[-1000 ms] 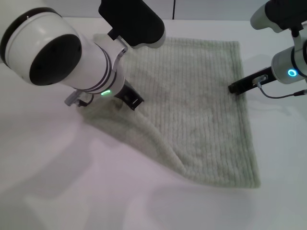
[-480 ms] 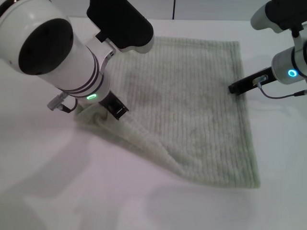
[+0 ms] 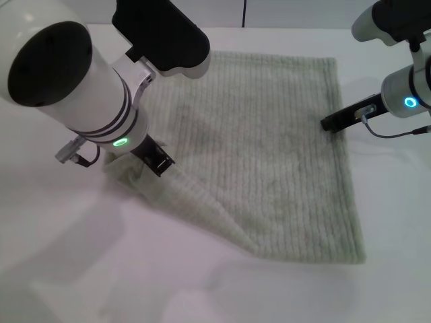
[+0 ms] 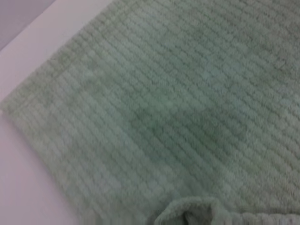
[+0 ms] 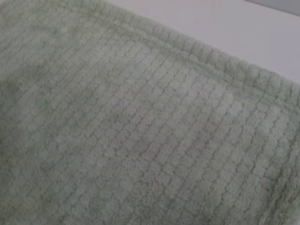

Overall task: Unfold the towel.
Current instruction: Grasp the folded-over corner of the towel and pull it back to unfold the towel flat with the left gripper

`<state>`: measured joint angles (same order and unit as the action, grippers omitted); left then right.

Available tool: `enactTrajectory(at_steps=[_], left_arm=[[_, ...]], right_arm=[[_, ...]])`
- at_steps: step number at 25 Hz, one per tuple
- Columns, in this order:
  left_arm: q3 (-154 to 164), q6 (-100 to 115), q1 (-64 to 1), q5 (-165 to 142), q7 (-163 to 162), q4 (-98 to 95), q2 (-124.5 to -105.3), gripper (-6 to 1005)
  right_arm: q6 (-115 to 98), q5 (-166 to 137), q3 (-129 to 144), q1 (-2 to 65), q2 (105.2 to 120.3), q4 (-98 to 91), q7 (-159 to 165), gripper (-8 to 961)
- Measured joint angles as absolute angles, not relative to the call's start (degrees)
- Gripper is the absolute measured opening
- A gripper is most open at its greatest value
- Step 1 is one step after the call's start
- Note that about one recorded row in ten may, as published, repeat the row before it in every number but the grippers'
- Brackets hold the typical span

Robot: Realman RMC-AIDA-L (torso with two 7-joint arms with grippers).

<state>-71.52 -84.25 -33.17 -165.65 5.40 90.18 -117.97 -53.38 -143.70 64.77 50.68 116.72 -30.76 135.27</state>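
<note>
The pale green ribbed towel (image 3: 269,168) lies spread over the white table, flat except at its near left corner. That corner (image 3: 124,171) is bunched up under my left gripper (image 3: 153,160), which is shut on it low over the table. The cloth runs in a raised ridge from there toward the near edge. My right gripper (image 3: 331,124) rests at the towel's right edge, about a third of the way along it from the far end. The left wrist view is filled with towel (image 4: 178,103), with a curled fold (image 4: 187,213) close by. The right wrist view shows flat towel (image 5: 140,140) and its hem (image 5: 220,61).
The white table (image 3: 81,269) shows bare at the near left and along the right side (image 3: 397,222). My bulky left arm (image 3: 74,74) covers the towel's far left part.
My left gripper has moved left and slightly nearer, dragging the towel's corner with it and widening the cloth. The right gripper has stayed still.
</note>
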Motion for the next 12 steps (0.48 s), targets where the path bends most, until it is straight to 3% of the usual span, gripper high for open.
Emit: enactTrajectory(at_steps=[12], left_arm=[[-73.0,-87.3,-32.6,-165.7,4.9,90.3,-117.59,16]], right_arm=[[-53.4,-143.7,64.8,50.8,116.72,-30.8,135.2,14]])
